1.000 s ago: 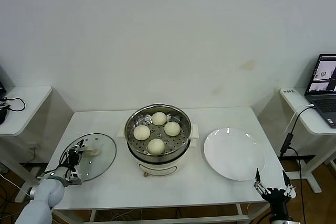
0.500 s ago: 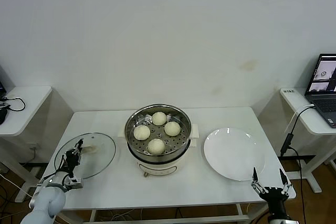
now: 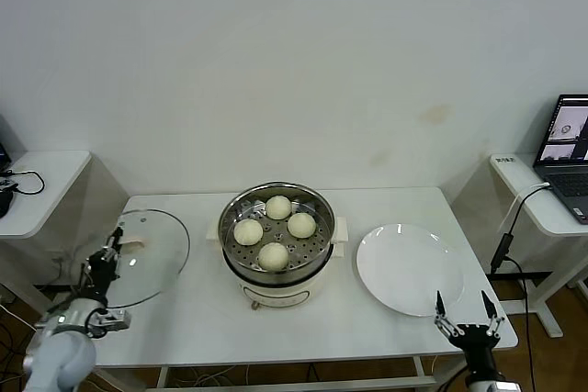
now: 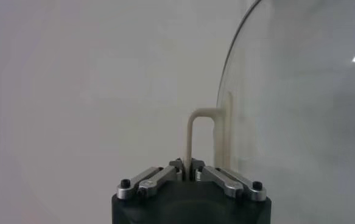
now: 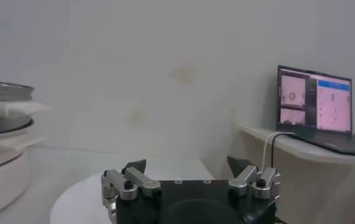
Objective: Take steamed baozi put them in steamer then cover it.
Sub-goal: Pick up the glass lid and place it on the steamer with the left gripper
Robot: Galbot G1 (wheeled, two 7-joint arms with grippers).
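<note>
Round shiny stainless-steel steamer [image 3: 276,227] on a cream-white base with side handles, mid worktop [image 3: 303,337]. On its perforated tray sit four smooth, cream-white steamed baozi [image 3: 274,232], close together in a diamond. Flat round white plate [image 3: 409,269] lies beside the steamer on the robot's right, nothing on it.

Cover [image 3: 138,254]: round clear glass lid, thin metal rim, cream-white rectangular loop handle [image 4: 203,137]. It is tilted up off the worktop at the left edge, well apart from the steamer.

Left end effector [image 4: 188,168] is clamped tight on the cover's handle, fingers pinched together around the thin loop; in the head view it shows at the near left corner [image 3: 96,282].

Right end effector [image 3: 469,319] sits at the near right edge of the worktop, just by the plate, fingers spread wide, holding nothing. Open laptop [image 5: 314,103] on a side desk to the right.
</note>
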